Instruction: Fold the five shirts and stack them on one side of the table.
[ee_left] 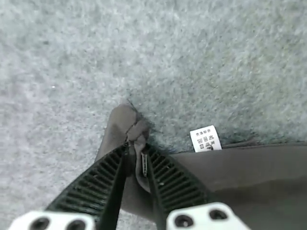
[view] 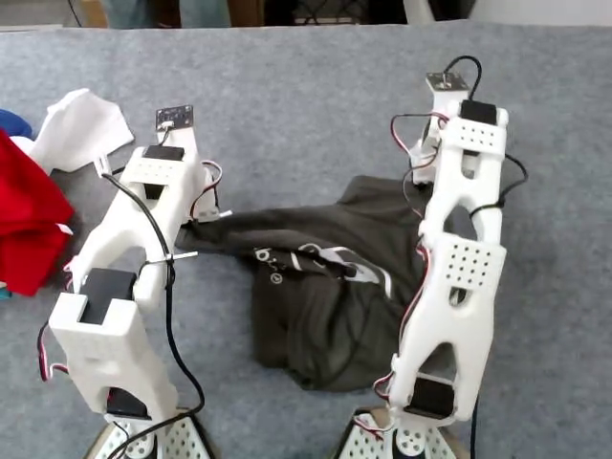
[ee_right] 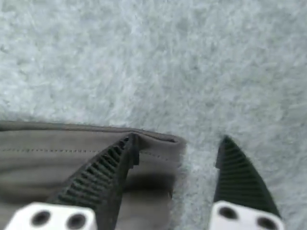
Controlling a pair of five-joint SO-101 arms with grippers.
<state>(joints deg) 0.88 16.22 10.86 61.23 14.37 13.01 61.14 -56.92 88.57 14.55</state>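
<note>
Left gripper [ee_left: 135, 149], ribbed black pads, clamped on a bunched corner of dark shirt [view: 316, 287]; right gripper [ee_right: 178, 143] spread wide at that shirt's opposite hem, one pad on cloth, gripping nothing; best to close on the hem first, then pull both corners taut; thin limp knit, crumpled on fuzzy grey table [view: 287, 86]; red shirt [view: 24, 225] and white shirt [view: 81, 124] lie well apart from dark shirt.
</note>
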